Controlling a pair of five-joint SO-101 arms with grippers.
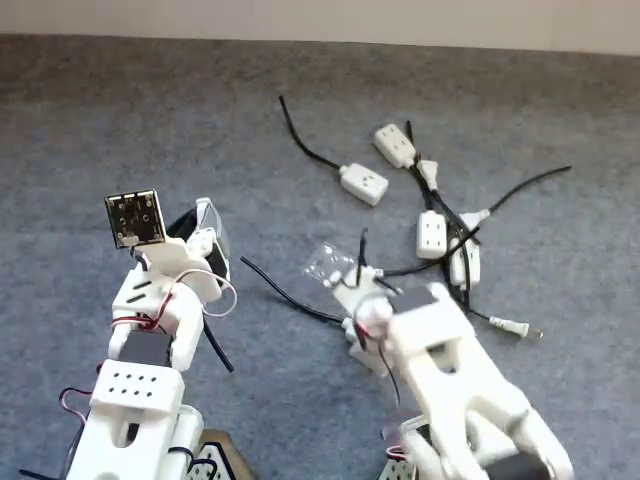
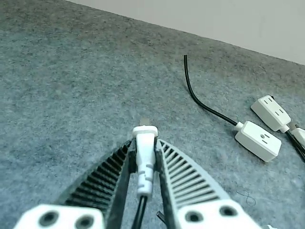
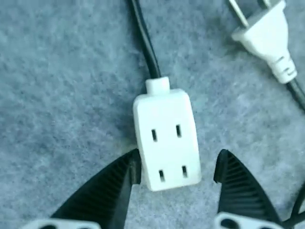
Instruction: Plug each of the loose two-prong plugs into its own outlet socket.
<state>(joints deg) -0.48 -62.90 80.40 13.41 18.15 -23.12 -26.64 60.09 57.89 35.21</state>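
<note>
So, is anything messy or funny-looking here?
Yes: on the high view's right side the black cords are tangled, crossing one another among the sockets. The plug in the left end effector sits straight. Nothing looks broken.

A grey carpet (image 1: 120, 120) covered the whole surface in the high view, its nap mottled lighter and darker. A strip of pale wall (image 1: 400, 20) ran along the top edge of the frame. Near the frame's middle, a small crumpled clear plastic wrapper (image 1: 328, 262) lay on the carpet. In the left wrist view, a thin looped thread (image 2: 244, 196) lay at lower right.
</note>
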